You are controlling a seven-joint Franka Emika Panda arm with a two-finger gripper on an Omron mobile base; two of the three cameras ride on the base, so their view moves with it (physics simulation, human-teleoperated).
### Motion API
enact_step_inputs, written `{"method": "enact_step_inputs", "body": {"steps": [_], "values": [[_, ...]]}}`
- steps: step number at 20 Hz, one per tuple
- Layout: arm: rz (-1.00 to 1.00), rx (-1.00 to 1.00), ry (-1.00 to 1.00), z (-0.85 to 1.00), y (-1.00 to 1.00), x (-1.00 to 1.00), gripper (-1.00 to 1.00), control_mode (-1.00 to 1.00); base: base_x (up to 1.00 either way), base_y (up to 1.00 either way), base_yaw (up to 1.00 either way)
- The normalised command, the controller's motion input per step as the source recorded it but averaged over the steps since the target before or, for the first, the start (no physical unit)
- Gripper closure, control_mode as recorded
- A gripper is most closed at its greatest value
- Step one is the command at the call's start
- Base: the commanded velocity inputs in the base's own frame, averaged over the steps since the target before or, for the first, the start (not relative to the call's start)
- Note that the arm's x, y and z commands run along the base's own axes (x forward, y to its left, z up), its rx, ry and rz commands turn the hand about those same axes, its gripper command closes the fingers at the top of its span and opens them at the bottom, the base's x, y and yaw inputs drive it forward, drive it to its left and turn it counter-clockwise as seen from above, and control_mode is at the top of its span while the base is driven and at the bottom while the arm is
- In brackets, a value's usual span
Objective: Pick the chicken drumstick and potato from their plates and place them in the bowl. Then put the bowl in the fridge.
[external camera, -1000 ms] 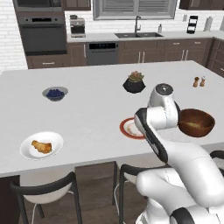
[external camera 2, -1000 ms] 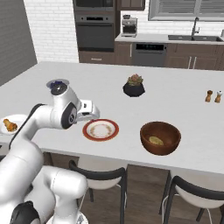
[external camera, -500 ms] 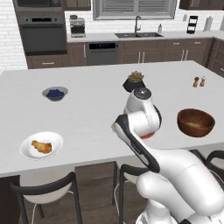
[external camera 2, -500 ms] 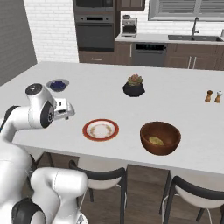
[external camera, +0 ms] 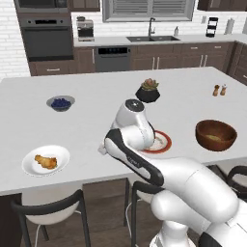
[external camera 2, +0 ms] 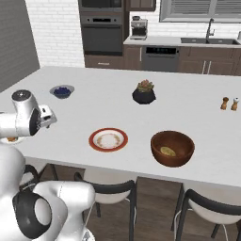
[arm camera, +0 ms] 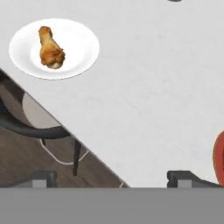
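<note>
Chicken drumstick [arm camera: 50,48] lies on the white plate [arm camera: 78,54] near the counter's [arm camera: 148,96] edge, far ahead of the gripper [arm camera: 111,178], whose jaws gape wide, empty. Potato [external camera 2: 165,151] sits inside the wooden bowl [external camera 2: 172,148].

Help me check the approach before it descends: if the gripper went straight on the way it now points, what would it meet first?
Probably bare counter. The open gripper aims at empty white surface between the white plate with the chicken drumstick and the red-rimmed plate. Depth is hard to judge.
</note>
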Motion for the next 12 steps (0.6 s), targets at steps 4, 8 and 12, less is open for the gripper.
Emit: {"method": "enact_step_inputs", "body": {"steps": [4,8,12], "values": [[0.22,0.04,0.00,0.00,1.00,0.00,-1.00,-1.00,0.00,0.00,0.00],[0.17,0.00,0.00,-0.03,1.00,0.07,-1.00,-1.00,0.00,0.00,0.00],[0.14,0.00,0.00,-0.15,1.00,0.23,-1.00,-1.00,0.00,0.00,0.00]]}}
